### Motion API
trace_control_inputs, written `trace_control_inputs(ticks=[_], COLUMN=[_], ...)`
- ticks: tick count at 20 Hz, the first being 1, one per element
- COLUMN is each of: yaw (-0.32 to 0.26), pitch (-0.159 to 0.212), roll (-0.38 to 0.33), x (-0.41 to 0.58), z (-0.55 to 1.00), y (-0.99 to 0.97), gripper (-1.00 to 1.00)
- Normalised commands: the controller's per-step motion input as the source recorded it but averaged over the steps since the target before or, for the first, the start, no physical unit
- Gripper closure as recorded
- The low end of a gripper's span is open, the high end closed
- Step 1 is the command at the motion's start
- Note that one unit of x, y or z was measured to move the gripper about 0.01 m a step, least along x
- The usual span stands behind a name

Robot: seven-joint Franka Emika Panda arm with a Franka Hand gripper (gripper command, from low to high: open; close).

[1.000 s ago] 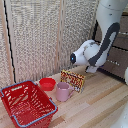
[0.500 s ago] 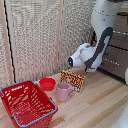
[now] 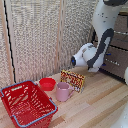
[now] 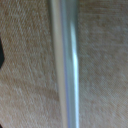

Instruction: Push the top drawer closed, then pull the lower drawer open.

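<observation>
The brown cabinet stands at the exterior view's right edge, partly hidden by my white and black arm. The top drawer and the lower drawer show as dark brown fronts and look about flush. My gripper is right up against the cabinet, level with the lower front, and my wrist hides its fingers. In the wrist view a silver bar handle fills the middle, very close and blurred, against brown wood. A dark sliver of one finger shows at the edge. Nothing is gripped.
A red plastic basket sits at the exterior view's left on the wooden table. Beside it are a pink mug, a red bowl and a printed snack box. A wicker screen stands behind.
The arm's upper links have leaned slightly toward the exterior view's left. The wrist stays at the cabinet, and the items on the table have not moved.
</observation>
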Motion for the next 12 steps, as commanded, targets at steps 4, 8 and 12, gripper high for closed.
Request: trace_control_inputs(ticks=[4, 8, 12], yaw=[-0.008, -0.044, -0.031], pitch=[0.010, 0.008, 0.019], roll=[0.000, -0.006, -0.062], x=[0.186, 0.197, 0.224], z=[0.00, 0.00, -0.04], y=[-0.05, 0.07, 0.25], gripper=[1.00, 1.00, 1.00])
